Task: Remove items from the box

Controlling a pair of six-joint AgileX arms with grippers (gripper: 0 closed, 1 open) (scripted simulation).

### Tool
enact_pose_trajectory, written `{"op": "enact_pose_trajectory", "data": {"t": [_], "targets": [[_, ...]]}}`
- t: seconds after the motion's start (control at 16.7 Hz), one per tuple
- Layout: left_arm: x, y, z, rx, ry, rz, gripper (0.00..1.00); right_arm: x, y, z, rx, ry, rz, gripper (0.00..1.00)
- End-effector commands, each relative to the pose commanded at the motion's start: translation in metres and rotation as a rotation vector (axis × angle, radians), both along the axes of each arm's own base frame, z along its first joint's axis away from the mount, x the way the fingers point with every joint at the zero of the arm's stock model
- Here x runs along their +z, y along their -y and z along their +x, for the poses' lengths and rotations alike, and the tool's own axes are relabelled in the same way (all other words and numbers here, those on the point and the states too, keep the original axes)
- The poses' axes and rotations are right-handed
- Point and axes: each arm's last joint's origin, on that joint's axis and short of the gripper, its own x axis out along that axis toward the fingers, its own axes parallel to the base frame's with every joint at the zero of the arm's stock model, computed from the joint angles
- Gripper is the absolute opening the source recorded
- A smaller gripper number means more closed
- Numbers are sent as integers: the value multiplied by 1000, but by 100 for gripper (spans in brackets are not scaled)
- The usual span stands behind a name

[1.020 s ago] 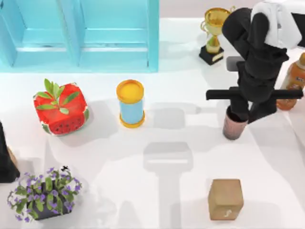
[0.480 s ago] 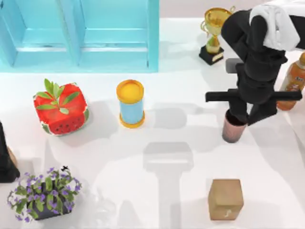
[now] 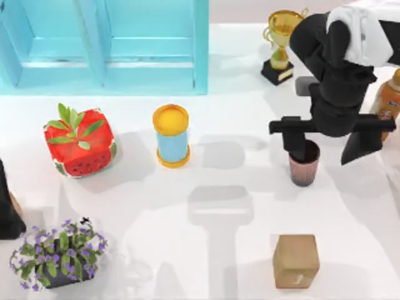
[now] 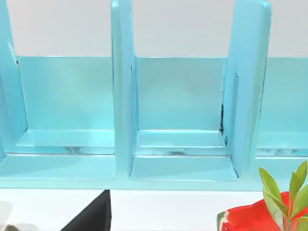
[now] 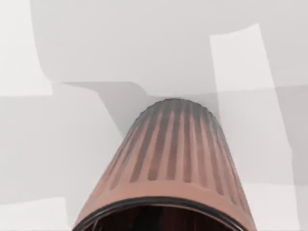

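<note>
On the table's [image 3: 206,250] right side we see the reddish-brown ribbed cup [image 3: 304,165] standing upright, our right gripper [image 3: 331,145] directly above it with its fingers spread wide, gripping nothing. One finger [image 3: 297,142] overlaps the cup's rim from above; we cannot tell if they touch. Nearer the front edge sits the tan block [image 3: 295,260], apart from the cup. Our left arm [image 3: 9,212] sits parked at the left edge
</note>
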Motion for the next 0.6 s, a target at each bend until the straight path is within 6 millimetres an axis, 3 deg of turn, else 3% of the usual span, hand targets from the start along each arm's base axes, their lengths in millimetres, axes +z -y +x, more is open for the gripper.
{"op": "enact_pose_trajectory", "data": {"t": [0.6], "targets": [[0,0,0,0,0,0,100,0,1,1,-3,0,-1,100]]}}
